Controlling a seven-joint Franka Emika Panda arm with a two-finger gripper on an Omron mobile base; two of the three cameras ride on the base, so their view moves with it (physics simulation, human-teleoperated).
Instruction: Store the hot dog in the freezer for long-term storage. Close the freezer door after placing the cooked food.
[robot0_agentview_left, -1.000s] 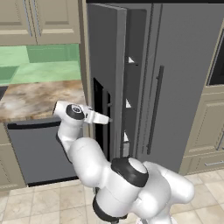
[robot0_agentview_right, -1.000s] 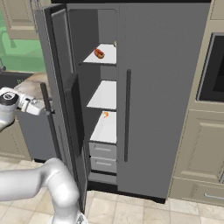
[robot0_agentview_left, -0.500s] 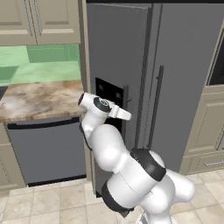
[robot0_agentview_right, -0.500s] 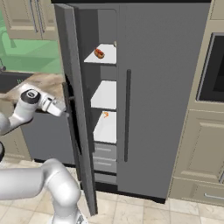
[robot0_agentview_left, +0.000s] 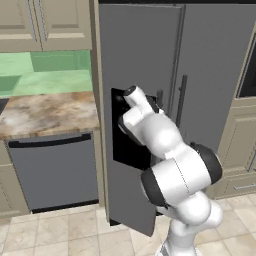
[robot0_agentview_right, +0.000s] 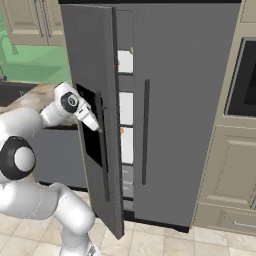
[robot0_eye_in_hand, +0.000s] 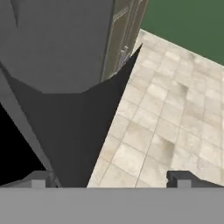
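The freezer door (robot0_agentview_right: 97, 115) has swung much further toward shut than it was a second ago, when it stood wide open — now only a narrow gap remains at the freezer (robot0_agentview_right: 125, 107), so the closing step is, I judge, nearly finished and needs one last push. The gripper (robot0_agentview_right: 93, 121) is at the handle on the door's front, its jaws spread fully apart and holding nothing. The right base view looks into the gap and shows white shelves behind the door's edge; the hot dog should lie on the upper shelf, but only a small reddish spot is seen there and I cannot be sure. The left base view shows the door's outer face and the countertop (robot0_agentview_left: 45, 112) beside it — while the hand view looks down along the door to the tiled floor (robot0_eye_in_hand: 166, 131).
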